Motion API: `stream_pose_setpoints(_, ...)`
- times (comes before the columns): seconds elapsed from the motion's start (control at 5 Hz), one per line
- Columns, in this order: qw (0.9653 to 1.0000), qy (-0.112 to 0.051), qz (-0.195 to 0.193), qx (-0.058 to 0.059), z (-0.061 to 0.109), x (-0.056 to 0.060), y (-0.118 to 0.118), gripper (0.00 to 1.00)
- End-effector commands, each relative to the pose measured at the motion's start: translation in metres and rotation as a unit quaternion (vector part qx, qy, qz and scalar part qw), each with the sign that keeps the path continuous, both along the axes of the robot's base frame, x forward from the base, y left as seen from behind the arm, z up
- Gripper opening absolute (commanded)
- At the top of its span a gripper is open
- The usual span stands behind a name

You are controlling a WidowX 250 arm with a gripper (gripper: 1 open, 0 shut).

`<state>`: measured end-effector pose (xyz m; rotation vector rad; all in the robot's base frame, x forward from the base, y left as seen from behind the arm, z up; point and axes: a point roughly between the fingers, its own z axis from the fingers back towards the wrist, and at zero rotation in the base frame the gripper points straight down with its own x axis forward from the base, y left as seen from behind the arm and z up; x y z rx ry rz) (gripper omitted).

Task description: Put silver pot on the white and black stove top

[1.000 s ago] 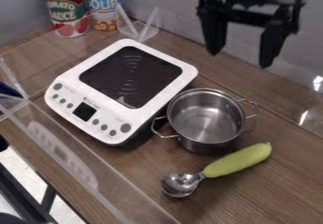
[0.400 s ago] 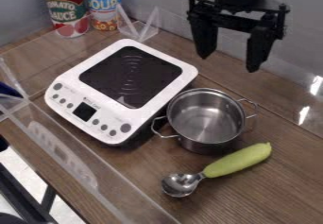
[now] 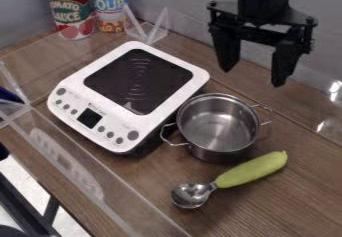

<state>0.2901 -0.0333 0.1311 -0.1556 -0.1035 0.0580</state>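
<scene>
one silver pot (image 3: 219, 124) on a wooden table (image 3: 301, 191), empty and upright, just beside the right corner of one stove top (image 3: 130, 88) and not on it. two small side handles on the pot, one toward the stove's front edge, one toward the far right. pot's rim near the cooker's white casing; cannot tell whether the two touch.

one stove top only: square, white body, black glass with ring marks, sloped button panel along the near-left edge. glass bare.

one gripper (image 3: 257, 64), black, hanging above the table behind the pot, pointing steeply down, two long fingers (image 3: 227, 51) spread wide with nothing between them. released, grasping nothing, well clear of the pot's rim and of the stove.

one scoop (image 3: 230, 180) lying flat in front of the pot, metal bowl toward the near-left, pale green handle angled up to the right, close to the pot's base but apart from it.

two cans (image 3: 88, 9) standing side by side at the far-left corner of the table, behind the stove: one with a red label, one with a white and blue label. both upright, near each other, well apart from the pot.

clear plastic sheet (image 3: 80, 171) along the table's near-left edge, in front of the stove's panel.
</scene>
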Motion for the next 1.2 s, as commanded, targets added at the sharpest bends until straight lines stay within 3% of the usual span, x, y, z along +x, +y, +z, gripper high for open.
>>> stream_pose_setpoints(0.0, 0.9995, -0.017, -0.026, -0.003, 0.008, 0.004, 0.002, 1.0)
stream_pose_setpoints(0.6, 0.9958, -0.035, -0.084, -0.007, 0.009, 0.015, 0.001, 1.0)
stream_pose_setpoints(1.0, 0.9946, -0.051, -0.09, -0.008, 0.011, 0.019, -0.013, 1.0)
